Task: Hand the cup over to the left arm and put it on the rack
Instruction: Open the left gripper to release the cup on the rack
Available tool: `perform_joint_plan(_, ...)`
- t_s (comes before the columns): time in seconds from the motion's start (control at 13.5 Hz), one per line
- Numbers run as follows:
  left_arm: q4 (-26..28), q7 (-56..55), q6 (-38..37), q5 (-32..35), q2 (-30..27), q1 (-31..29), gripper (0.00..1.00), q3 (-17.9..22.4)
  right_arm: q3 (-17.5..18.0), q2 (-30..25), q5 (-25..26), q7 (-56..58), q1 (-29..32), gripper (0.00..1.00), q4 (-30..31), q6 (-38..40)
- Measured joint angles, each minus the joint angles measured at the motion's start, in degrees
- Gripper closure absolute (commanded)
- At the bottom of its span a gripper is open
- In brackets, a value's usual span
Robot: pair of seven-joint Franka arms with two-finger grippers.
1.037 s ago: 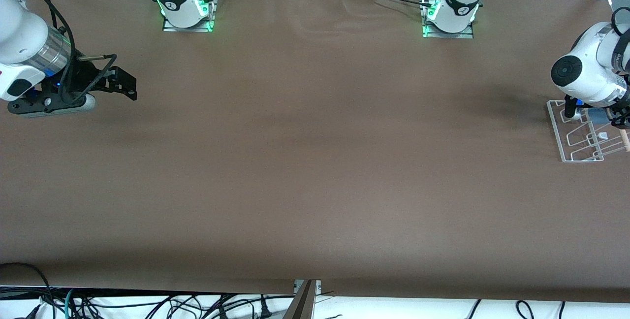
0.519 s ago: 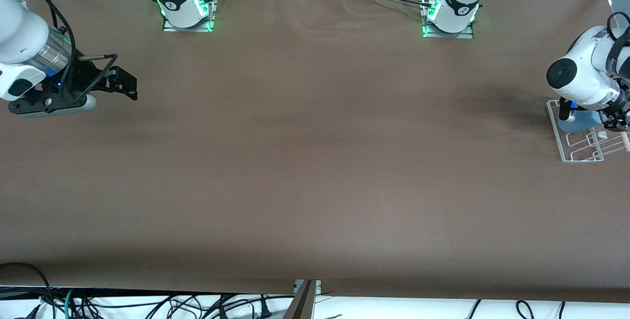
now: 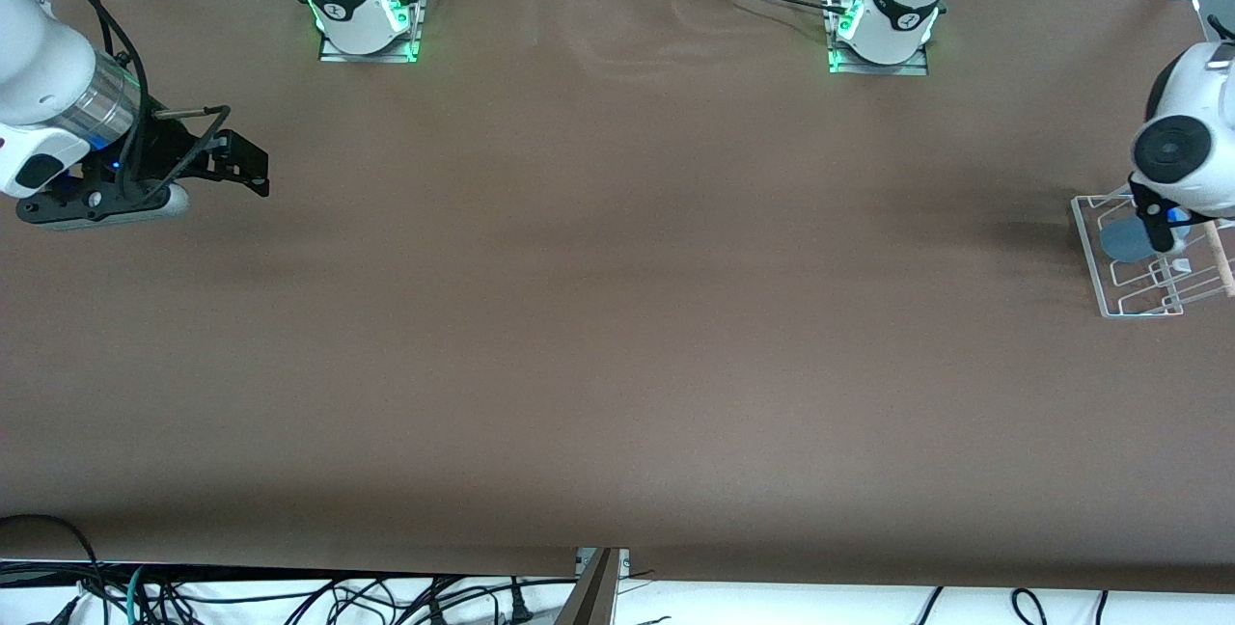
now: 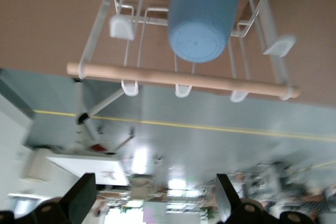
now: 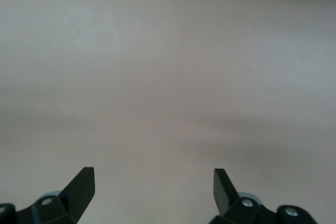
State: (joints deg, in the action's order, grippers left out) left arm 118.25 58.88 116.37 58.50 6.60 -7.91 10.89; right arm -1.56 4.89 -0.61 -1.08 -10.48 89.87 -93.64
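Cup (image 4: 202, 17), plain light-blue, lying on rack (image 4: 131, 35); both grippers' jaws spread, empty.

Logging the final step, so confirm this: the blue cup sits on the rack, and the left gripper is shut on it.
Not quite. The cup does sit on the rack, but the left gripper is open and clear of it, as the left wrist view shows.

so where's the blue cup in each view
Front view: the cup sits on the rack at the left arm's end of the table, partly hidden by the left arm.
Left wrist view: the cup is on the rack.
Right wrist view: not in it.
Shared landmark: the rack's wooden rod.
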Motion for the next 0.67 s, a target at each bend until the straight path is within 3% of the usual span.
perform_joint_plan(0.22,-8.66,0.08,-6.57,-16.20,-0.80,1.03,0.00,-0.51,0.00,0.00,0.00,0.00,0.00,0.00,-0.01,-0.01)
perform_joint_plan(0.67,-17.97,-7.03,-17.51,-29.61,-0.84,3.16,0.00,-2.25,0.00,0.00,0.00,0.00,0.00,0.00,-0.01,-0.01)
